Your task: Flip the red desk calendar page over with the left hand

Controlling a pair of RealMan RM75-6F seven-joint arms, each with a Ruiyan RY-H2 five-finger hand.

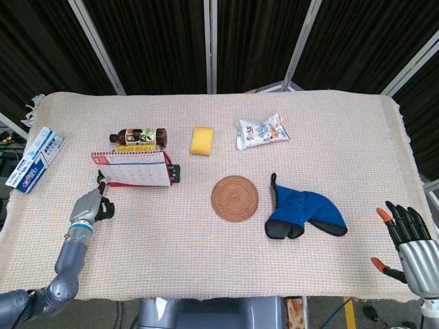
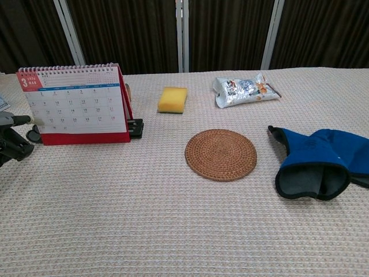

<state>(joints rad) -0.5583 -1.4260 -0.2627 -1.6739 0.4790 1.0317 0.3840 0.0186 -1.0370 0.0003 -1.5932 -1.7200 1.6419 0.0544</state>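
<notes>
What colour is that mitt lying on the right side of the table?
Blue with a black edge; the oven mitt shows best in the chest view.

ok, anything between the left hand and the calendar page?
Nothing visible. The left hand is at the calendar's left edge, one extended finger reaching the corner of the page. Whether it touches is unclear. The bottle lies behind the calendar, out of the hand's path.

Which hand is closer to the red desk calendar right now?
Left. The left hand sits just off the red desk calendar at its lower left corner, one finger reaching its edge. The right hand is far across the table, at the near right corner.
</notes>
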